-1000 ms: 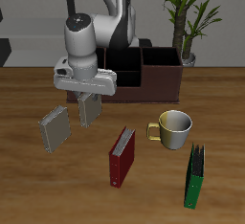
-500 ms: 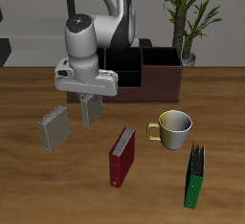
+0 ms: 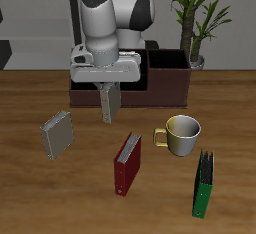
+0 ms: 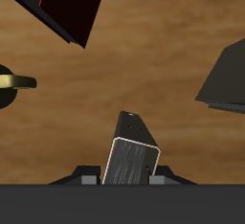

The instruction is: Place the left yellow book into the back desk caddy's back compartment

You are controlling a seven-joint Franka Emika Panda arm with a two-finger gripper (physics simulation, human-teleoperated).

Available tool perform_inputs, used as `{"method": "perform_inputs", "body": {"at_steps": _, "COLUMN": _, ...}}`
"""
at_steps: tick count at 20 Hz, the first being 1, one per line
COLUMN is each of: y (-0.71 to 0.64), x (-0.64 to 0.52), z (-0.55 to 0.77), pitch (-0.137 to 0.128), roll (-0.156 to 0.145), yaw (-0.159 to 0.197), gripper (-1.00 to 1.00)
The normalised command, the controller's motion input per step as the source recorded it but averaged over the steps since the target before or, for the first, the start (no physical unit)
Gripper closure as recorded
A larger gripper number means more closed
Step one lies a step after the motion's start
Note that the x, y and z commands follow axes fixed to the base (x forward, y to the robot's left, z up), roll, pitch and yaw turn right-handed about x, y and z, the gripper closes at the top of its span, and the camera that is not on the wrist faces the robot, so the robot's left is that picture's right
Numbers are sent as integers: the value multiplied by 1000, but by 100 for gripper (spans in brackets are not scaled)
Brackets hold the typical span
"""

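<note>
My gripper is shut on the left yellow book, a thin tan-grey hardcover that hangs upright above the table, just in front of the back desk caddy. In the wrist view the book sticks out from between the fingers of my gripper. The caddy is a long maroon-brown box with black-lined cells. My arm hides part of it, so I cannot make out its back compartment. The other yellow book leans on the table, apart from the gripper, and also shows in the wrist view.
A dark red book stands nearer the table's front edge and also shows in the wrist view. A cream mug stands beside it. A green book stands near the front edge. A potted plant stands behind the caddy.
My gripper has carried the held yellow book sideways along the caddy's front, away from the other yellow book. The book now hangs straighter. Nothing else has moved.
</note>
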Motion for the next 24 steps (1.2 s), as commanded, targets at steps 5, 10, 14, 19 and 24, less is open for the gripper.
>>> {"method": "perform_inputs", "body": {"at_steps": 5, "y": 513, "x": 47, "z": 675, "pitch": -61, "roll": 41, "yaw": 112, "gripper": 100}}
{"method": "perform_inputs", "body": {"at_steps": 10, "y": 341, "x": -35, "z": 571, "pitch": -54, "roll": 26, "yaw": 131, "gripper": 100}}
{"method": "perform_inputs", "body": {"at_steps": 14, "y": 197, "x": -70, "z": 348, "pitch": -31, "roll": 11, "yaw": 60, "gripper": 100}}
{"method": "perform_inputs", "body": {"at_steps": 19, "y": 251, "x": -239, "z": 415, "pitch": -44, "roll": -28, "yaw": 67, "gripper": 100}}
{"method": "perform_inputs", "body": {"at_steps": 24, "y": 198, "x": -387, "z": 241, "pitch": -24, "roll": -32, "yaw": 40, "gripper": 100}}
